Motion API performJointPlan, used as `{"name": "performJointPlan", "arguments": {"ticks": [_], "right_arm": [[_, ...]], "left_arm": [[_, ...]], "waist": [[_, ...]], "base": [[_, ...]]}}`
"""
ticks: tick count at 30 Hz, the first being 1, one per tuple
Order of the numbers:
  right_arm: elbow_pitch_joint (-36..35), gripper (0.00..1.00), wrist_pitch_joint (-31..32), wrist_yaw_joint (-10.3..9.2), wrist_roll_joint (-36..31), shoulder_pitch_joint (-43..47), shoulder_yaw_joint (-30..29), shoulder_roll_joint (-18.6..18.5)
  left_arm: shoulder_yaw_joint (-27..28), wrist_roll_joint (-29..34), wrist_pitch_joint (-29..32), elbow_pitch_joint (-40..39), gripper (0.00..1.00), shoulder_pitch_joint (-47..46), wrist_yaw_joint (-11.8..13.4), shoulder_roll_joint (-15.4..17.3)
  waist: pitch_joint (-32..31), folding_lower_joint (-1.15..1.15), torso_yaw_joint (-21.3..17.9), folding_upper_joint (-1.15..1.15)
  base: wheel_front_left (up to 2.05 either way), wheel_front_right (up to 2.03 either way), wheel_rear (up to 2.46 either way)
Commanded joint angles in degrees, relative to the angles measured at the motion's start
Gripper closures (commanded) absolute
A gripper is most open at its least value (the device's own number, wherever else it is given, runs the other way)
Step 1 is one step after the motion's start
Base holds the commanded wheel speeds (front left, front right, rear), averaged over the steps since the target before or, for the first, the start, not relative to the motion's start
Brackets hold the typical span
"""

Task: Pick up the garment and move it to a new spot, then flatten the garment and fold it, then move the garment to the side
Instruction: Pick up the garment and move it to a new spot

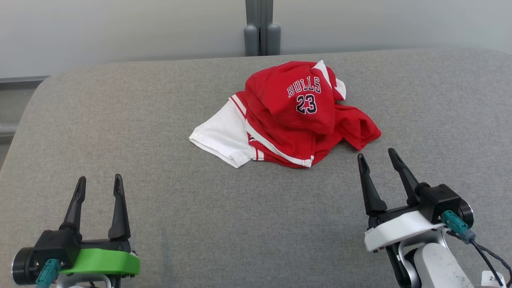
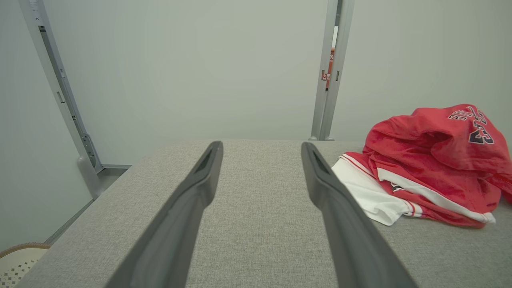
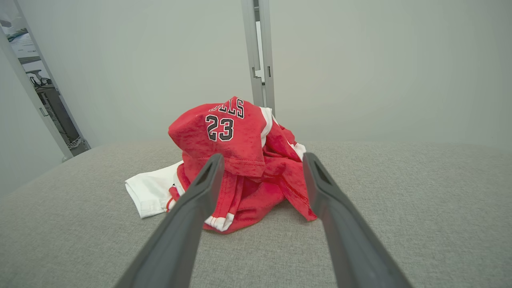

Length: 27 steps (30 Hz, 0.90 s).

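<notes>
Operator: Garment location?
Technician: The red-and-white garment (image 1: pixel 296 116) lies crumpled on the grey surface (image 1: pixel 160 224), far centre.
Operator: Hand state?
Technician: The left hand (image 1: pixel 100 179) stands wide, empty, near left, well apart from it. The right hand (image 1: pixel 377 154) stands wide, empty, near its right edge, not touching.
</notes>
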Motion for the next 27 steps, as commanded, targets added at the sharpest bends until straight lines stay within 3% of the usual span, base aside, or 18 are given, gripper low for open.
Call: {"name": "performJointPlan", "arguments": {"ticks": [1, 12, 27], "right_arm": [[0.07, 0.0, -0.2, -0.08, 0.29, 0.61, -0.06, -0.05], [0.06, 0.0, -0.2, -0.08, 0.58, -0.83, 0.25, -0.03], [-1.31, 0.0, -0.2, -0.08, 0.83, -4.29, 0.28, 0.21]], "left_arm": [[0.26, 0.51, -0.03, 0.12, 0.0, -0.28, -0.38, -0.04], [-3.24, 1.78, -0.03, 1.32, 0.0, -4.85, -0.8, -0.57], [-18.9, 0.47, 0.0, 9.63, 0.0, -23.36, -0.97, 2.41]], "waist": [[-0.01, 0.0, -0.04, 0.0], [1.14, 0.0, -2.63, 0.0], [8.97, 0.0, -11.46, 0.0]], "base": [[0.0, 0.0, 0.0], [0.0, 0.0, 0.0], [0.0, 0.0, 0.0]]}}
